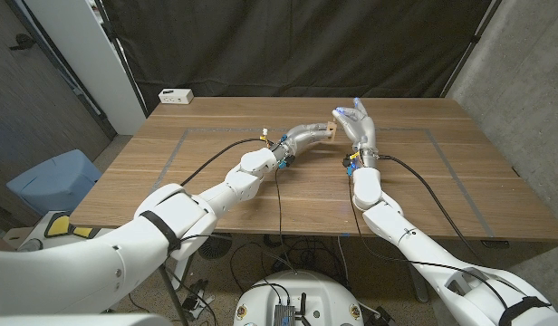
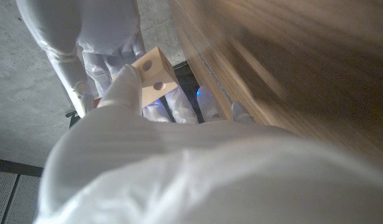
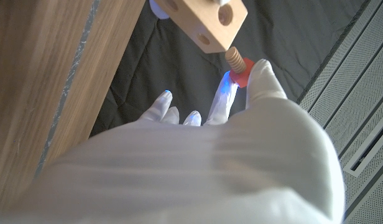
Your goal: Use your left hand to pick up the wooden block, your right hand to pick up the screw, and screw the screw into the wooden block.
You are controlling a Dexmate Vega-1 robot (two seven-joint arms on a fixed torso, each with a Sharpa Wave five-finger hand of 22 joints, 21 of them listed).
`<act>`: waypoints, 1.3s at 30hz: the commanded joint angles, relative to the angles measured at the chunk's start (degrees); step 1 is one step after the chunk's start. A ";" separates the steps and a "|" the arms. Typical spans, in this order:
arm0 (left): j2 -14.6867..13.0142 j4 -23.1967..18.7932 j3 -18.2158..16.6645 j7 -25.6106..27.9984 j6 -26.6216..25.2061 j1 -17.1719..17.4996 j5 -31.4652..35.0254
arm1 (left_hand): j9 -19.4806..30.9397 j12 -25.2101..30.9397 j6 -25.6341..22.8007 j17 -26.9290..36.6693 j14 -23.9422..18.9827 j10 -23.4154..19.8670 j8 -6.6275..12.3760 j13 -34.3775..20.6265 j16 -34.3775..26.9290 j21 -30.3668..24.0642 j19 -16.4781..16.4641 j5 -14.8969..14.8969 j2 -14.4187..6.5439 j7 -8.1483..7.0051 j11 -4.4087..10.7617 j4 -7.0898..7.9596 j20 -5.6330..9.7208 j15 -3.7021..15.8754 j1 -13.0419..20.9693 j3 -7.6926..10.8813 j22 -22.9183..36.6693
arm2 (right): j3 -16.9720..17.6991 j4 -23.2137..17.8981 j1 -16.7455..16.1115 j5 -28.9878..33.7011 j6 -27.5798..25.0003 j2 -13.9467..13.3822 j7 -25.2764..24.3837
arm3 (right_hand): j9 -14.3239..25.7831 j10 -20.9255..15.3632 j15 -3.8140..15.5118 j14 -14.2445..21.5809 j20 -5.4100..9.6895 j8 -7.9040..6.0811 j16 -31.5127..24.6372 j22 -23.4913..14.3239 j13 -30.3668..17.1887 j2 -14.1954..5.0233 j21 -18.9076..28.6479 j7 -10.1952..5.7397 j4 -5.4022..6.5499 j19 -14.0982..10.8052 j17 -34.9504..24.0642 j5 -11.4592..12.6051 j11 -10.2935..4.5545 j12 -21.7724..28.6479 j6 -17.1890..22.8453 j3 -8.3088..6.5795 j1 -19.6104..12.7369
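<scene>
While the right hand [image 3: 241,143] pinches the red head of the screw [image 3: 236,65] between two fingers [image 3: 261,78], its other fingers spread loosely, the threaded wooden shank points up out of the fingertips and its tip is by the edge of the wooden block [image 3: 210,22]. That block, pale and drilled with round holes on several faces, sits just beyond those fingertips, held aloft by the left hand [image 2: 148,155], whose fingers [image 2: 124,84] close around one side of it. In the head view both hands meet above the middle of the wooden surface [image 1: 216,172], block between them. A small white box [image 1: 176,95] lies at the far left corner.
</scene>
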State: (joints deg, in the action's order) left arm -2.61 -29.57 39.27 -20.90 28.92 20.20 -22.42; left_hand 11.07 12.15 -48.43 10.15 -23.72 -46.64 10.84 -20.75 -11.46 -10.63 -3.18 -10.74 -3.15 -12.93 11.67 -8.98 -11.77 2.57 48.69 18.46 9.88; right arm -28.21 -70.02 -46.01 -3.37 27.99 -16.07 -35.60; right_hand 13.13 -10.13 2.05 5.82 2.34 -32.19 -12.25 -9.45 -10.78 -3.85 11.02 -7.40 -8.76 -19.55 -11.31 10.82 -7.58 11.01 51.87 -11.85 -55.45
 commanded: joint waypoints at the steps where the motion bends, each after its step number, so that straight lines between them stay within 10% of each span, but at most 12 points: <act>1: 0.24 0.91 -0.20 -0.49 0.55 -0.28 -0.20 | 0.15 0.15 -1.52 0.15 -0.26 -0.30 0.57 -0.14 -0.16 -0.35 -0.06 -0.39 0.05 0.11 -0.05 0.35 -0.36 1.41 0.00 -0.07 0.14 | -0.32 -0.12 -0.02 0.70 -0.27 0.30 -0.77 | 0.22 -0.25 0.43 -0.21 1.19 -1.16 0.02 -0.33 -0.17 0.01 -0.01 -0.90 0.27 0.18 -0.27 0.23 0.22 0.07 0.95 -0.20 -0.37; 39: -1.60 -4.44 0.05 0.81 -1.21 1.77 0.03 | 0.15 0.11 -1.47 0.14 -0.25 -0.19 0.56 -0.13 -0.14 -0.37 -0.09 -0.40 0.01 0.11 -0.04 0.35 -0.35 1.43 -0.01 -0.07 0.14 | -0.47 1.26 0.18 0.63 0.73 0.33 -0.93 | 0.33 -0.43 0.49 -0.05 1.16 -1.49 -0.05 -0.34 -0.17 0.05 0.02 -0.97 0.28 0.18 -0.29 0.29 0.08 0.11 1.13 -0.01 -0.32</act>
State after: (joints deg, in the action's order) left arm -3.93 -32.98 39.09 -20.54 28.17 21.66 -22.62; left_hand 11.08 12.15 -48.43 10.15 -23.72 -46.64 10.81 -20.76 -11.46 -10.63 -3.18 -10.63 -2.96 -12.93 11.67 -8.86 -11.77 2.57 48.88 18.36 9.88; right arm -28.83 -69.01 -45.85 -2.62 28.22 -15.48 -36.67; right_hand 13.17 -10.13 2.05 5.82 2.34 -32.23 -12.25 -9.45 -10.78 -3.73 11.02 -7.49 -8.73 -19.55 -11.31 10.79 -7.58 11.01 51.77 -11.87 -55.34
